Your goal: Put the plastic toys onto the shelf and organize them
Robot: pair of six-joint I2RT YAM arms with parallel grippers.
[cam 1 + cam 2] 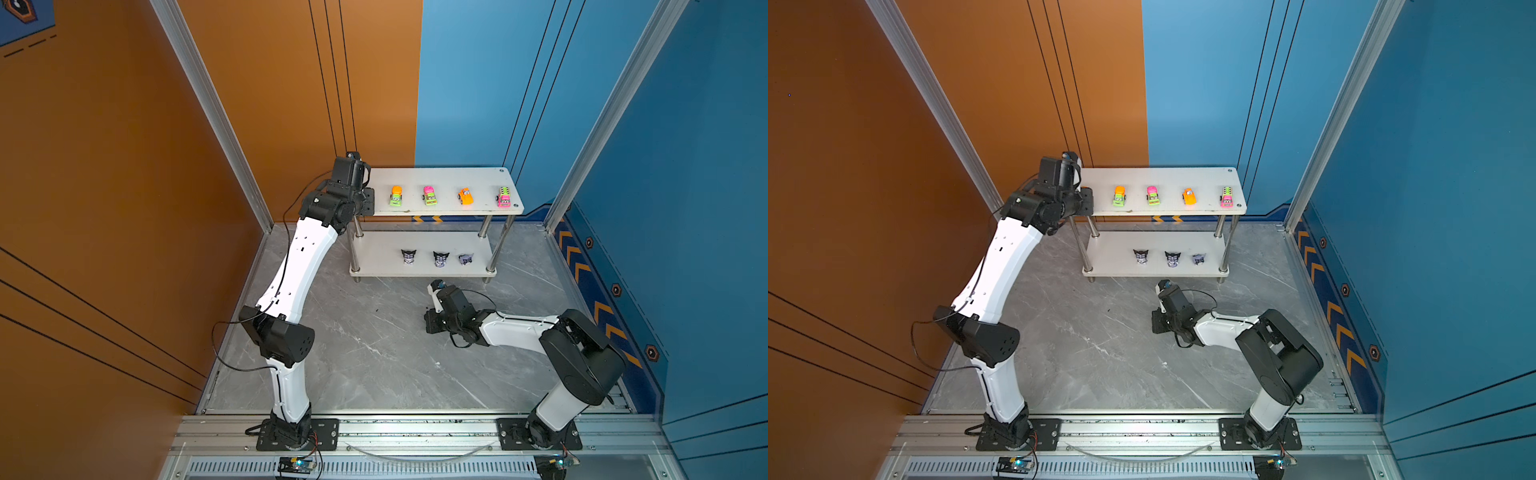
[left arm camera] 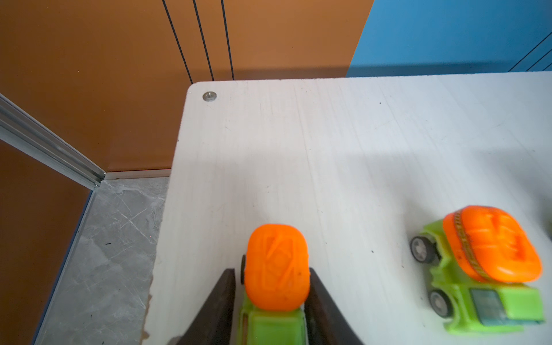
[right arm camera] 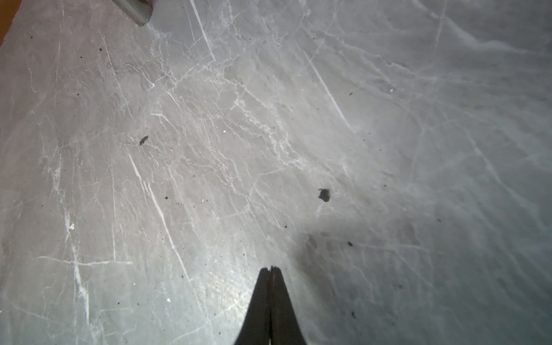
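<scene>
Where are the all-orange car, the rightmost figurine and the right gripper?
all-orange car (image 1: 466,196), in a top view, on its roof.
rightmost figurine (image 1: 466,259), in a top view, on its lilac face.
right gripper (image 3: 271,268), right wrist view, between its shut fingertips.

Glossy orange-and-green plastic toy car; matt, faintly scratched white shelf board; shiny metal posts; smooth, veined grey stone-look surface.

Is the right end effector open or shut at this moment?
Shut. In the right wrist view the right end effector is closed to a thin seam, with nothing held in it.
</scene>
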